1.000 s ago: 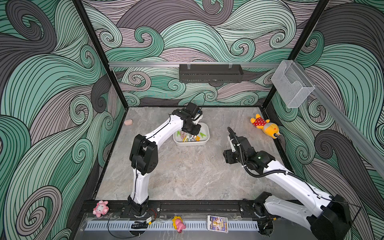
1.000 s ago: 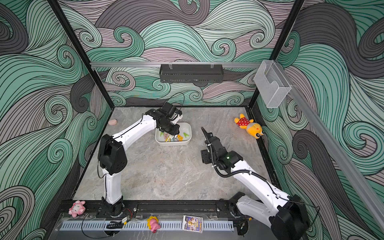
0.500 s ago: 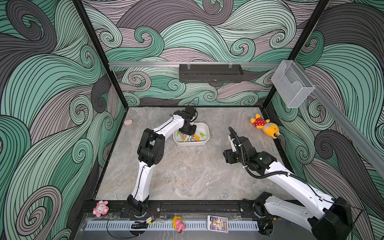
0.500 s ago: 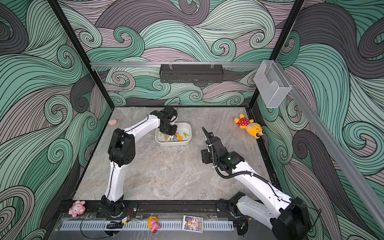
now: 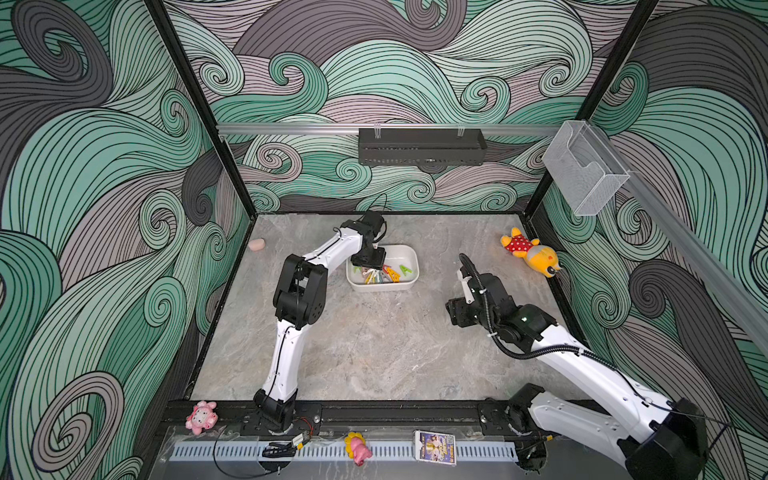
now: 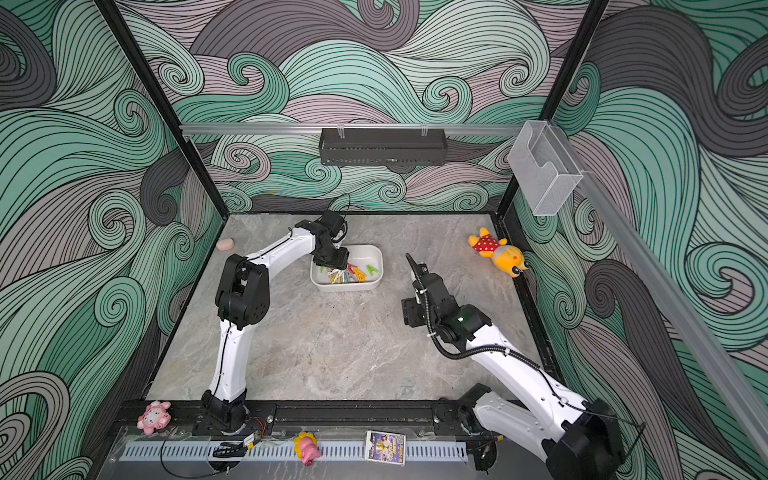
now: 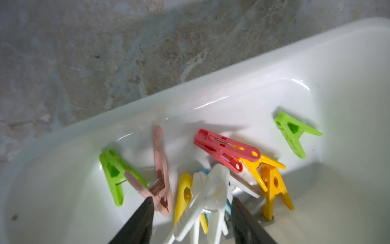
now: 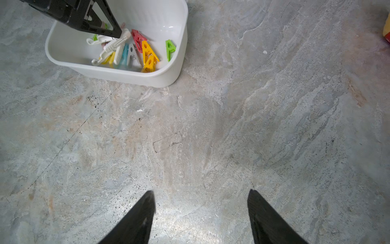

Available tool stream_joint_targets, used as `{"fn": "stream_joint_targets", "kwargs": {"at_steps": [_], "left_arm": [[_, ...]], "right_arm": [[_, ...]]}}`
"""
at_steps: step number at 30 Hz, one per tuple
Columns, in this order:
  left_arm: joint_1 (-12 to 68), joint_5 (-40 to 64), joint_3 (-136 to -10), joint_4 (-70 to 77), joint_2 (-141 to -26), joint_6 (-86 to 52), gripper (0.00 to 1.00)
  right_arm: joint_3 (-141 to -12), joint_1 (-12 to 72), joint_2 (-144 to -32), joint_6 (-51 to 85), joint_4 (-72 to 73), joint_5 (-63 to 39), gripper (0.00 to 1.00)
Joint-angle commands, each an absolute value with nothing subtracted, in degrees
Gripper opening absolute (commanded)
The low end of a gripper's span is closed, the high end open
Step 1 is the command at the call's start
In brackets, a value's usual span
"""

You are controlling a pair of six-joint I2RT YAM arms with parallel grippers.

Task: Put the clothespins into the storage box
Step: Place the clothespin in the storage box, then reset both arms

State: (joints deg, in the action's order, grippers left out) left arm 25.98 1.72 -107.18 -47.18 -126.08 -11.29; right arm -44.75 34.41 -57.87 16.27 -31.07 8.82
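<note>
**Worktop** [image 5: 374,353]: In both top views no loose clothespin shows on the grey stone surface. A yellow plush toy [image 5: 530,253] lies near the right wall. A small pink lump [image 5: 256,244] lies by the left wall, too small to identify.

**Storage box** [image 5: 382,286]: It stands upright toward the back of the worktop, left of centre.

**Right end effector** [image 8: 201,200]: It hangs over bare worktop, well apart from the box. The jaws are spread wide and hold nothing.

**Left end effector** [image 7: 193,211]: It is lowered inside the box with its jaws apart. A white clothespin [image 7: 215,186] lies between the fingertips [image 7: 145,211] with a gap on either side, so it appears let go rather than gripped.

**Clothespins** [image 8: 147,50]: They are heaped in the box: green, pink, red, yellow, white and blue.

**Assessment:** The step in hand is the drop into the box, and it is likely among the last. The next move calls for a straight lift of the left end effector, with the jaws kept parted so no peg snags and rides out. A check of the worktop for stragglers should follow.
</note>
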Motion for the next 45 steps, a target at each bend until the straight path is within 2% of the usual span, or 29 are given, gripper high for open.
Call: {"fn": "stream_joint_targets", "kwargs": {"at_steps": [1,3,6,7,10,14,16,21,25,28,30,32,37,41,45], "left_arm": [[25.8,0.7,-106.3,-48.4,-118.3,-11.8,0.69],[25.6,0.9,-104.7,-48.5,-114.8,-12.4,0.74],[24.9,1.4,-101.3,-48.2,-108.3,-13.4,0.94],[24.5,1.3,-99.6,-47.9,-105.9,-13.9,0.99],[23.5,0.7,-93.3,-46.2,-98.4,-15.5,0.99],[20.9,-3.8,-81.0,-40.2,-86.3,-17.4,0.99],[19.2,-6.6,-75.3,-37.2,-80.2,-18.1,0.99],[13.8,-14.3,-63.8,-29.7,-71.1,-16.5,0.99],[11.2,-22.8,-54.8,-22.3,-63.7,-12.3,0.99],[10.6,-26.3,-43.5,-13.0,-57.8,-5.7,0.99],[8.6,-24.5,-35.5,-6.6,-55.1,-6.2,0.99],[7.4,-25.8,-30.3,-1.8,-54.6,-8.6,0.99],[6.1,-28.1,-22.6,11.8,-59.2,-2.7,0.99],[3.0,-23.3,-20.3,20.0,-63.3,-2.9,0.99],[-0.6,-15.9,-21.3,29.6,-70.0,-2.9,0.99]], "right_arm": [[-47.4,34.1,-56.8,15.3,-32.2,9.4,0.73],[-48.4,34.1,-56.6,14.8,-32.6,9.7,0.74],[-50.3,34.1,-56.3,13.8,-33.7,10.6,0.79],[-51.0,34.1,-56.1,13.3,-33.9,10.9,0.99],[-53.1,34.1,-55.9,11.8,-34.4,12.1,0.99],[-57.5,34.1,-56.1,8.3,-34.8,19.6,0.99],[-57.3,34.0,-55.3,3.0,-30.4,21.5,0.99],[-42.3,33.7,-52.3,-13.6,-1.0,14.5,0.99],[-44.1,32.2,-52.1,-14.3,-0.9,29.2,0.99],[-37.4,26.8,-47.6,-11.7,5.8,27.8,0.99],[-33.6,23.1,-48.1,-8.8,6.6,27.6,0.99],[-28.4,20.6,-49.2,-6.7,11.9,26.7,0.99],[-18.7,13.9,-57.4,-4.4,28.3,22.0,0.99],[-16.6,7.9,-66.6,-2.1,39.5,16.4,0.99],[-17.9,6.0,-75.4,-3.6,46.6,12.8,0.99]]}}
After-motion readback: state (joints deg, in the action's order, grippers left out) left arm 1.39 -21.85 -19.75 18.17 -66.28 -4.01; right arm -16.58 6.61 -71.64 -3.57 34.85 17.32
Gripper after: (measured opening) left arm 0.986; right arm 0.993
